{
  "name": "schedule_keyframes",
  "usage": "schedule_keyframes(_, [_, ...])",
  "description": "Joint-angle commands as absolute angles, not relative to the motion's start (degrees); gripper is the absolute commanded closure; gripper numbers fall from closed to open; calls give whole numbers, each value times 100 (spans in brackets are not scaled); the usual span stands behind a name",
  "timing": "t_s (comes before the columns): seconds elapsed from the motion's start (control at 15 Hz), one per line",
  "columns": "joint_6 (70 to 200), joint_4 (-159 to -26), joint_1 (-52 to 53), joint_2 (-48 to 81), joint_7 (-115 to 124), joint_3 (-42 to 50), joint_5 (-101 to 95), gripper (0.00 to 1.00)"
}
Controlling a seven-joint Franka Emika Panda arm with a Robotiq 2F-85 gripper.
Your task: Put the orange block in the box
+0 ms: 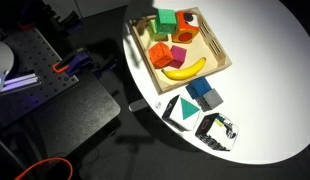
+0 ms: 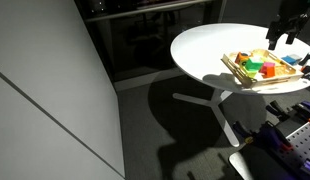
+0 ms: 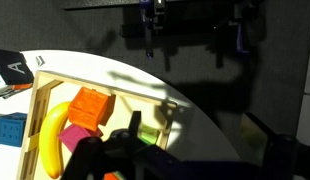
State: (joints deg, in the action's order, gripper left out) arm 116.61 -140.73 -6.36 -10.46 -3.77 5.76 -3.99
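The orange block (image 1: 158,56) lies inside the box (image 1: 217,46), a shallow light-wood tray, next to a magenta cube (image 1: 178,55) and a banana (image 1: 185,68). In the wrist view the orange block (image 3: 92,107) sits between the banana (image 3: 53,135) and the box's rim (image 3: 105,84), with the magenta cube (image 3: 83,137) beside it. My gripper (image 3: 203,132) is open and empty. It hangs above the box's edge, apart from the blocks. In an exterior view the gripper (image 2: 284,32) is above the box (image 2: 257,84).
The box also holds a green cube (image 1: 167,19) and an orange piece with a dark hollow (image 1: 186,21). On the round white table (image 1: 265,90) outside the box lie a blue block (image 1: 204,94), a white-and-black cube with a teal triangle and a black-and-white patterned cube (image 1: 219,131). The table edge is close by.
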Motion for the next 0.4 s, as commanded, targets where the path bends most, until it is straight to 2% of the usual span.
schedule_keyframes(0.0, [11882, -14356, -599, -1513, 53, 480, -444, 0])
schedule_keyframes(0.33, [11764, -14241, -596, -1400, -52, 486, -404, 0])
